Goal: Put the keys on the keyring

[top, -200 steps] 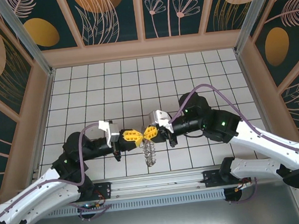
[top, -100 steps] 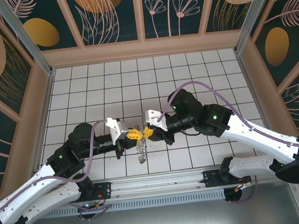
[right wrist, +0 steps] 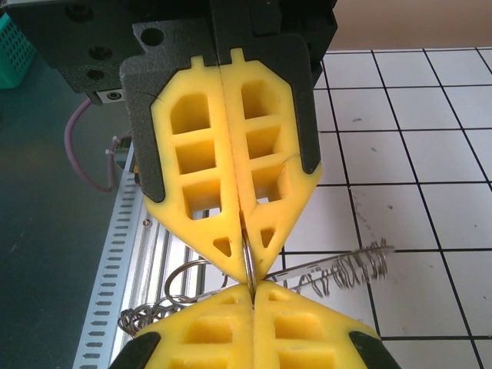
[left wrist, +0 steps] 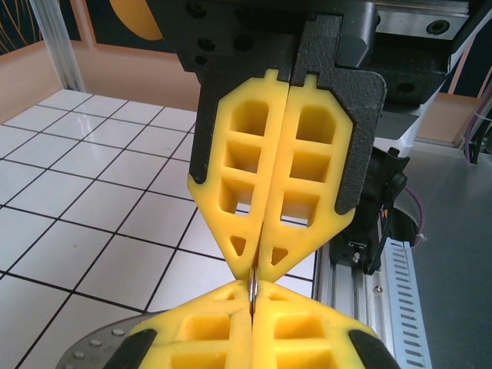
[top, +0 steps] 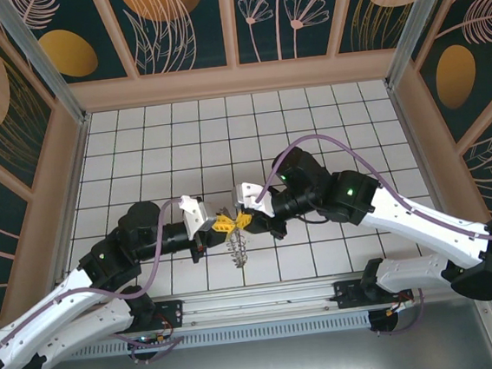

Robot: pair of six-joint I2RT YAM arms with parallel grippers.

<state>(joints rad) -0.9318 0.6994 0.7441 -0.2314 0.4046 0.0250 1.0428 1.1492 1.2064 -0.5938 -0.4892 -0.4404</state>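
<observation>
At the near middle of the tabletop [top: 224,134] we see the left gripper [top: 225,224] and the right gripper [top: 239,221] meeting tip to tip. Both have their yellow fingers pressed together, with no gap along either seam. In the right wrist view a thin metal strand of the keyring [right wrist: 248,265] sits in the left gripper's tips and runs straight into the right gripper's seam, so both pinch it. In the left wrist view we see the same sliver between the two pairs of tips. The rest of the keyring is coiled wire. In the right wrist view one springy stretch sticks out to the right in front of the white tiles, and looser loops hang to the left by the slotted rail [right wrist: 108,269]. From above, the wire dangles below the joined tips, near the tabletop's front edge. It hangs clear of the tiles.
</observation>
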